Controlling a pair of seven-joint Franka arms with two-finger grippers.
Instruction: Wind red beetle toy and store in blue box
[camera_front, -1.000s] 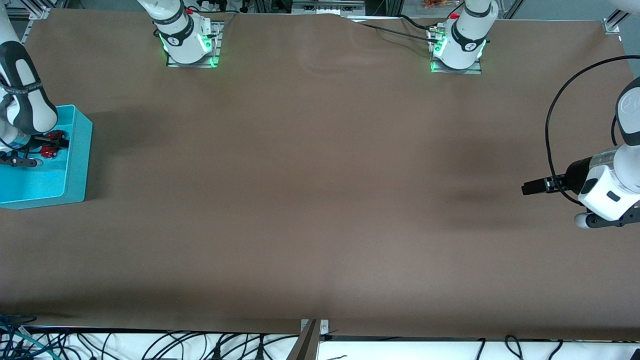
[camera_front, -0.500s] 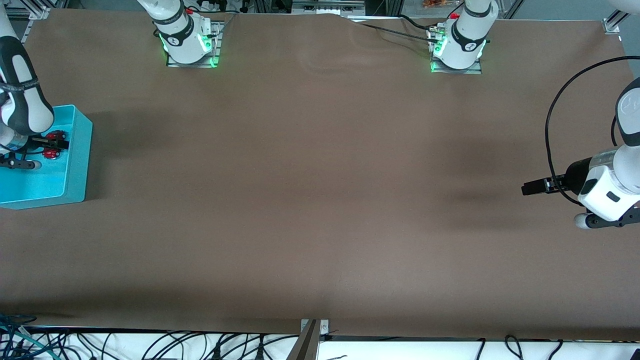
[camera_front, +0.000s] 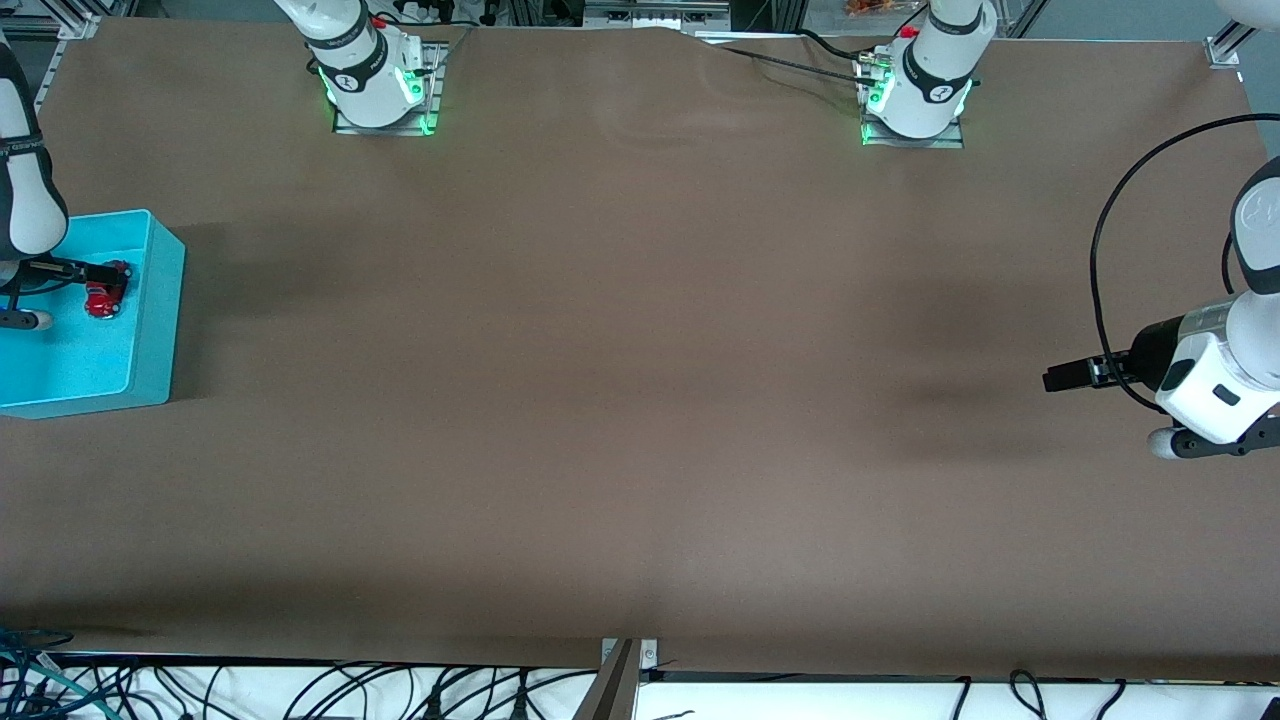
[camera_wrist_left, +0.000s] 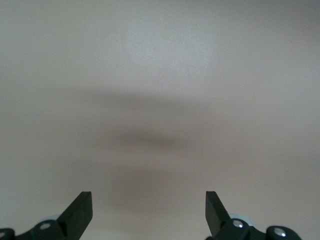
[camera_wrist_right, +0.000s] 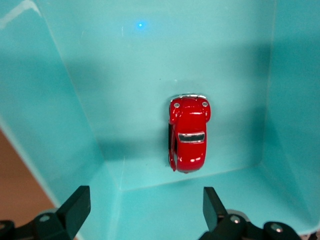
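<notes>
The red beetle toy (camera_front: 104, 291) lies on the floor of the blue box (camera_front: 160, 320) at the right arm's end of the table. In the right wrist view the toy (camera_wrist_right: 189, 134) rests free on the box's cyan floor (camera_wrist_right: 100, 75), close to one wall. My right gripper (camera_front: 106, 270) hangs over the box just above the toy, open; its fingers (camera_wrist_right: 77, 202) hold nothing and the toy lies past their tips. My left gripper (camera_front: 1052, 377) waits open over bare table at the left arm's end, with only brown tabletop between its fingers (camera_wrist_left: 82, 205).
The brown table (camera_front: 620, 380) stretches between the two grippers. Both arm bases (camera_front: 375, 85) (camera_front: 915, 95) stand along the edge farthest from the front camera. Cables (camera_front: 300, 690) hang below the edge nearest to it.
My right gripper has drawn back and up from around the toy, and its arm has slid toward the table's end. The toy stays in the box. The left arm has not moved.
</notes>
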